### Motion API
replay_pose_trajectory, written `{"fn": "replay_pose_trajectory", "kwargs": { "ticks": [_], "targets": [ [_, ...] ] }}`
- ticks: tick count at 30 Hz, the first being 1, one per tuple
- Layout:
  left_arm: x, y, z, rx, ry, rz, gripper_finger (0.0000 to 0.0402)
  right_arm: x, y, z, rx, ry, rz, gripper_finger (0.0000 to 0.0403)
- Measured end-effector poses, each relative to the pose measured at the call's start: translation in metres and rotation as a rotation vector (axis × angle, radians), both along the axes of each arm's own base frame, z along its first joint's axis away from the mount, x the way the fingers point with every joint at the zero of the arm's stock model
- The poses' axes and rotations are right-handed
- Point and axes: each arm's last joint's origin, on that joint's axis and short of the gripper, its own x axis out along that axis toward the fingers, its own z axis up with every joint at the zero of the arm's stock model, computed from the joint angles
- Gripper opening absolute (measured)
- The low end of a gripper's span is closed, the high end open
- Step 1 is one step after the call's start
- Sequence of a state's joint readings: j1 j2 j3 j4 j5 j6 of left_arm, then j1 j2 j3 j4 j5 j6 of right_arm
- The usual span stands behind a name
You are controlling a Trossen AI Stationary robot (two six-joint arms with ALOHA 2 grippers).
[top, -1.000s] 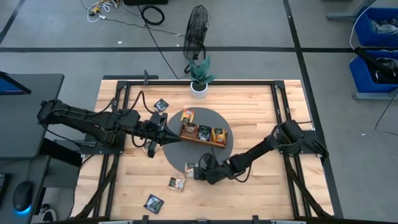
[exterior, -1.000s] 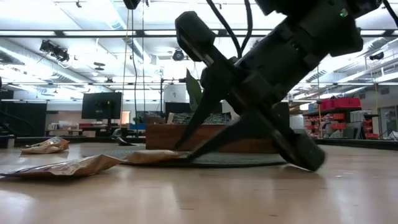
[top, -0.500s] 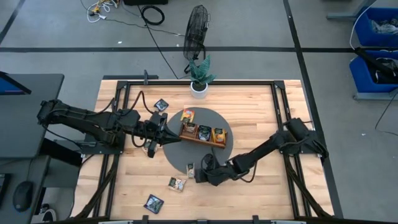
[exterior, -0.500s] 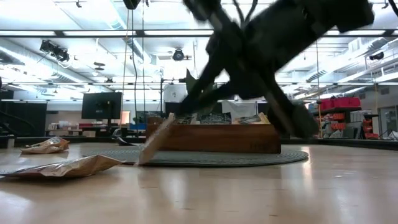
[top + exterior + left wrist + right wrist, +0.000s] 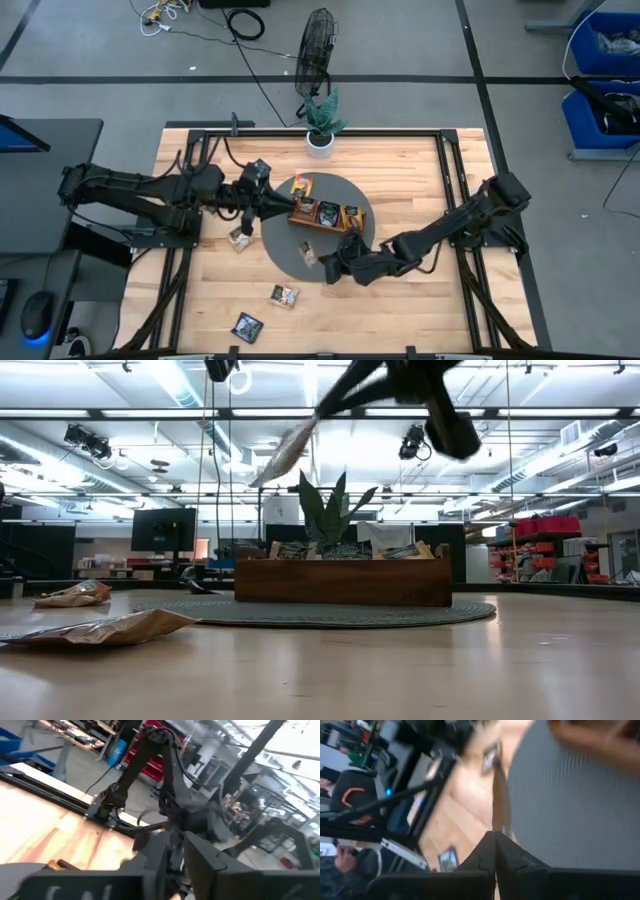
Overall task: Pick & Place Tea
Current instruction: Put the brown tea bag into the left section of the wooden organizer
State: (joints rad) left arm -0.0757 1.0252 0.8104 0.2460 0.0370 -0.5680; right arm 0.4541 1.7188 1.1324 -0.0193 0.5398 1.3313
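One sachet (image 5: 309,252) has left the table: the right gripper (image 5: 325,268), which was pinching it at the mat's (image 5: 290,262) near edge a second ago, has clamped on it and lifted it over the mat, short of the wooden tray (image 5: 327,226). The left gripper (image 5: 285,207) has moved to the tray's left end; its blurred fingers look slightly parted, perhaps releasing. Four sachets remain on the wood.
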Motion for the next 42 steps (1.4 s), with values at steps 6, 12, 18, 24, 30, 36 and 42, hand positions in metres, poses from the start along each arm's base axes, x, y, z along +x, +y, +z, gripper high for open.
{"fn": "replay_pose_trajectory", "kwargs": {
  "ticks": [6,12,18,24,30,36,42],
  "targets": [
    [0.0,0.007,0.005,-0.049,-0.048,-0.051,0.0157,-0.019,-0.012,0.043,-0.156,-0.09,-0.06,0.0],
    [0.0,0.014,0.005,-0.076,-0.037,-0.077,0.0222,-0.026,-0.02,0.061,-0.222,-0.116,-0.056,0.0],
    [0.0,0.018,0.004,-0.07,-0.029,-0.06,0.0244,-0.029,-0.022,0.08,-0.261,-0.217,-0.069,0.0],
    [0.0,0.022,0.003,-0.066,-0.024,-0.078,0.0245,-0.034,-0.029,0.098,-0.282,-0.293,-0.084,0.0],
    [0.0,0.022,0.003,-0.065,-0.021,-0.088,0.0245,-0.037,-0.031,0.087,-0.265,-0.175,0.005,0.0],
    [0.0,0.022,0.003,-0.066,-0.021,-0.088,0.0245,-0.032,-0.029,0.065,-0.223,-0.043,0.118,0.0017],
    [0.0,0.022,0.003,-0.066,-0.02,-0.088,0.0245,-0.016,-0.023,0.03,-0.04,0.069,0.128,0.0104]
  ]
}}
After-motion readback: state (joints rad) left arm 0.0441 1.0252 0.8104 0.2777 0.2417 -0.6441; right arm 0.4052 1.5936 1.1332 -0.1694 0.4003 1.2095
